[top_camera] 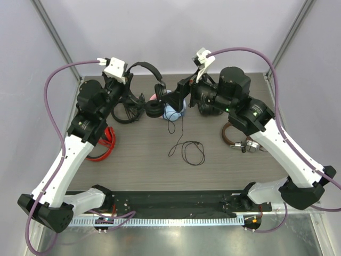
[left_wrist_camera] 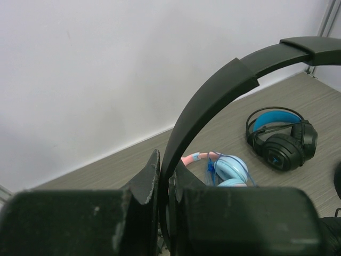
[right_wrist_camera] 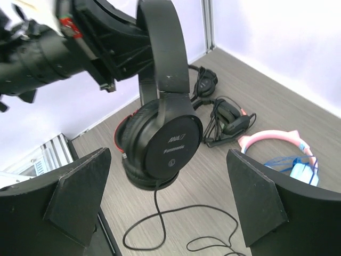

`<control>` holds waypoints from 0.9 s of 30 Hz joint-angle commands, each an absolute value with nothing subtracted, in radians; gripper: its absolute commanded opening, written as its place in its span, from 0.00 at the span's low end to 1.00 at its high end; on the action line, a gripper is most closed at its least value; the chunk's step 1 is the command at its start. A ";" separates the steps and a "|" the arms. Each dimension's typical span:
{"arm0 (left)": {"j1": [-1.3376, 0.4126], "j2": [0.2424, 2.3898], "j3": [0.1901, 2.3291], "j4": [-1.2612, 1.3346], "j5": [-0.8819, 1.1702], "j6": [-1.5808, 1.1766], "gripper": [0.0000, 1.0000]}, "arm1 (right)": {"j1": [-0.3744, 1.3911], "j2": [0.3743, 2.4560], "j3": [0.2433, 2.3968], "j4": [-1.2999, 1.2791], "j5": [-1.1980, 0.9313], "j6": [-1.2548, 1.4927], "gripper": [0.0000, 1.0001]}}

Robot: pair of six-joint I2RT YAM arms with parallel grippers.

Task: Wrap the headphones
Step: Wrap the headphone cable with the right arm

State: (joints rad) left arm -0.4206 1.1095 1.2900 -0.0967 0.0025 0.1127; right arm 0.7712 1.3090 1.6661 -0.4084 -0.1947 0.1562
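Black and slim, the headphones (right_wrist_camera: 165, 144) hang above the table (top_camera: 144, 165), just beside the pink-and-blue pair (left_wrist_camera: 224, 168). Your left gripper (left_wrist_camera: 162, 178) is clamped tight on their headband, and the earcups hang below it. Your right gripper (right_wrist_camera: 168, 205) has its jaws spread wide, facing the lower earcup and holding nothing. The thin cable (top_camera: 186, 149) drops from that earcup and lies in loose loops on the table, on the near side of the pink-and-blue pair.

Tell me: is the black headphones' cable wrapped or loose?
Loose. The cable hangs from the headphones and lies in open loops on the table; none is wound round them.
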 commanded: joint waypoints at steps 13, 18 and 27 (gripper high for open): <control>-0.446 1.104 1.342 -0.067 0.008 0.112 0.00 | 0.816 1.446 1.720 -0.370 -0.077 0.137 0.97; -0.451 1.109 1.344 -0.067 0.008 0.118 0.00 | 0.830 1.459 1.743 -0.374 -0.063 0.130 0.98; -0.453 1.114 1.345 -0.078 -0.046 0.132 0.00 | 0.831 1.358 1.744 -0.472 -0.095 0.137 1.00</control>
